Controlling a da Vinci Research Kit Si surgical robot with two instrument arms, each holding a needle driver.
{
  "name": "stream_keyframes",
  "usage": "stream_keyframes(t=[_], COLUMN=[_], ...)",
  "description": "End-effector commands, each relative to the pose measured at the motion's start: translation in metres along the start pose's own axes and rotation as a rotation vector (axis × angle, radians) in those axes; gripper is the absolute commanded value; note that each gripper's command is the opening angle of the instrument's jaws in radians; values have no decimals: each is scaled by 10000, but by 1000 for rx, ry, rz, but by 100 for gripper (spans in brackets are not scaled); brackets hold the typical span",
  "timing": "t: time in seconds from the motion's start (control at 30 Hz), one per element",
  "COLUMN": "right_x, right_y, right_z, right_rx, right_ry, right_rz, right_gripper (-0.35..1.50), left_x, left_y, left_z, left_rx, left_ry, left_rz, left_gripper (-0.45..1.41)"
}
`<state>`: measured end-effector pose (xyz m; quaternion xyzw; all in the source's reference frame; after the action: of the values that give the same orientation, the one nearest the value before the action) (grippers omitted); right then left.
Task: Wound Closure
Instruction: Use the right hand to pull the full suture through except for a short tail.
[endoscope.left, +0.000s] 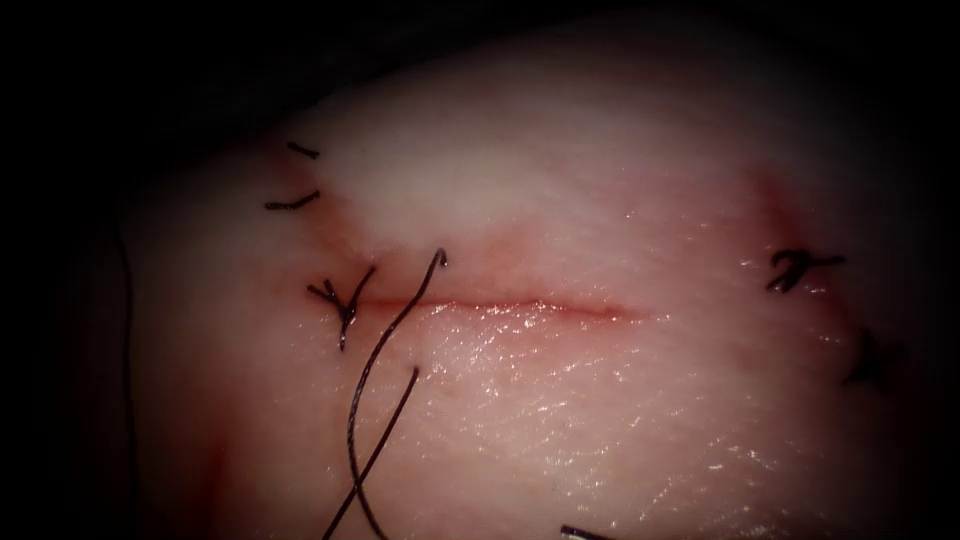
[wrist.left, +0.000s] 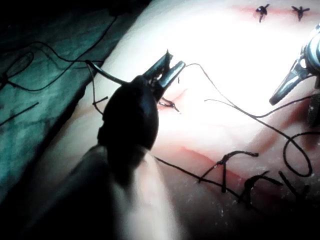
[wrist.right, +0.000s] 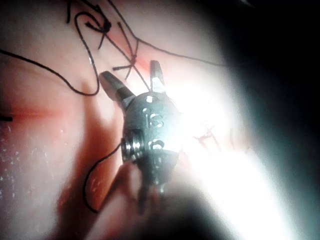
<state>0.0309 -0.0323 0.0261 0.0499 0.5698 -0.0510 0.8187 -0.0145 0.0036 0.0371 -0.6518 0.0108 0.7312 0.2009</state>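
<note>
From above, I see the tissue (endoscope.left: 600, 400), pale and wet, with the cut (endoscope.left: 520, 308) running across it. A knot (endoscope.left: 343, 298) sits at the cut's left end. Loose thread (endoscope.left: 372, 400) goes into the tissue on both sides of the cut near that knot.

Near my left tool (wrist.left: 167, 70), its jaws look pressed together, and I think they hold the curved needle (wrist.left: 102, 71), which sticks out over a green cloth (wrist.left: 35, 115), out of the tissue.

My right tool (wrist.right: 134, 80) has its jaws spread apart, holding nothing. Thread and knots lie just past the tips.
</note>
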Motion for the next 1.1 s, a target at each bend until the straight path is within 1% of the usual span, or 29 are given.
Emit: stream_keyframes(t=[0.03,0.17,0.23,0.3,0.37,0.43,0.5,0.63,0.73,0.83,0.97,1.03,1.1], right_x=[-4,-17,-25,-31,-37,-44,-50,-66,-82,-99,-119,-125,-130], right_y=[27,47,54,60,66,68,68,62,61,61,58,59,59], right_z=[4,2,3,3,4,3,1,-6,-6,5,29,38,46], right_rx=[-10,-39,-53,-59,-73,-92,-91,-93,-97,-109,-115,-124,-125], right_ry=[-4,-39,-58,-67,-89,-121,-124,-129,-139,-154,-183,-190,-186], right_rz=[-11,-45,-49,-42,-49,-69,-71,-78,-84,-73,-63,-49,-23], right_gripper=[121,120,111,108,116,125,125,116,110,104,99,96,98], left_x=[0,-1,-1,-1,-1,-1,0,0,0,-1,-1,-1,-1], left_y=[-8,-8,-8,-8,-8,-8,-8,-8,-8,-7,-7,-7,-7], left_z=[7,7,7,7,7,6,5,5,6,7,6,6,6], left_rx=[0,0,0,0,0,-1,-2,-2,-1,0,-1,-1,-1], left_ry=[2,2,2,2,2,3,3,3,3,3,3,3,3], left_rz=[4,4,4,4,4,4,4,4,-2,-1,-1,-1,-1], left_gripper=[-45,-45,-45,-45,-45,-45,-45,-45,-45,-45,-45,-45,-45])
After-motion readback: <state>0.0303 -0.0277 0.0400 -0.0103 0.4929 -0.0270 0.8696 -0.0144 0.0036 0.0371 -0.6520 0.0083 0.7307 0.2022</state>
